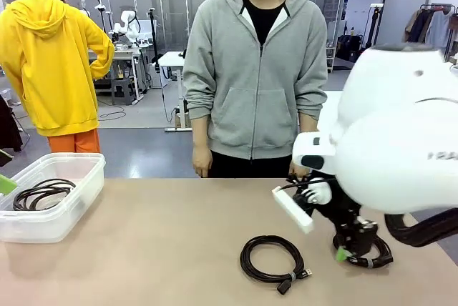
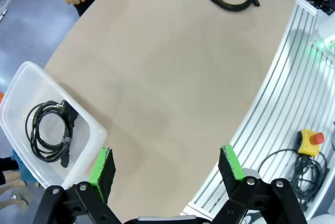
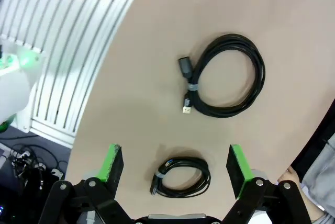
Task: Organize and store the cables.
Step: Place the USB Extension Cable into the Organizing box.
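Cable (image 2: 32, 130) lies coiled inside the clear tub (image 1: 75, 202).

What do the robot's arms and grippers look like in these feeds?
The right arm is a bulky, glossy white shell with grey lettering, and a black hose loops beneath it. The right gripper and the left gripper are black linkage frames with two fingers, each carrying bright green pads.

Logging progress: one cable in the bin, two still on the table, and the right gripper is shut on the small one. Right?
No: the right gripper is open, jaws apart either side of the small cable, per the right wrist view. The rest holds.
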Controlling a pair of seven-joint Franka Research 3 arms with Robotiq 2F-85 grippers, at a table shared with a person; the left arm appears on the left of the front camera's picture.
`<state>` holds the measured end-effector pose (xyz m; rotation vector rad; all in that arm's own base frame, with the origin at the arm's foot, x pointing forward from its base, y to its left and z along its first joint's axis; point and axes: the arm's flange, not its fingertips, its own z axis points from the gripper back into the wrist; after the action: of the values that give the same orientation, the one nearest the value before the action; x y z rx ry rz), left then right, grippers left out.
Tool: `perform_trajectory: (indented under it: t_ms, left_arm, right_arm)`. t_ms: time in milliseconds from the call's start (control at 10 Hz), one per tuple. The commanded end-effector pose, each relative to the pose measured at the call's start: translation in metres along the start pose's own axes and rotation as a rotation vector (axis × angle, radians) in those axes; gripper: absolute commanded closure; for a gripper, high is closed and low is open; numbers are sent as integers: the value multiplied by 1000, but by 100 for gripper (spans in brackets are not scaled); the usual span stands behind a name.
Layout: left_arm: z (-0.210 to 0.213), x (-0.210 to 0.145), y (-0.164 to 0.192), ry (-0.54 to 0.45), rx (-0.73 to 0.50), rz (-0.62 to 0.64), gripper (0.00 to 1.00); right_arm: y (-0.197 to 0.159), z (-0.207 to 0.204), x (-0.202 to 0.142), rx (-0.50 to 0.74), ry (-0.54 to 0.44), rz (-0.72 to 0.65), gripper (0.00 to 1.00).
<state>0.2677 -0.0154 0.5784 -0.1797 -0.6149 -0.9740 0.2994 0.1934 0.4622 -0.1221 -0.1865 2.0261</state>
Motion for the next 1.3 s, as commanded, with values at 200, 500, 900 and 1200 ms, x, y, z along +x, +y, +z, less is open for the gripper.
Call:
perform_trajectory:
  t_ms: [200, 500, 900, 1200]
  left_arm:
    - [-2, 1, 0, 3, 20, 19, 0]
    - [-2, 1, 0, 3, 20, 19, 0]
    - [-2, 1, 0, 3, 20, 19, 0]
    - [-2, 1, 0, 3, 20, 19, 0]
  right_arm:
    - [-8, -11, 0, -11, 0, -17, 0]
    - [-8, -11, 0, -11, 0, -17, 0]
    - [-8, -11, 0, -11, 0, -17, 0]
    - [-8, -19, -5, -17, -12, 19, 0]
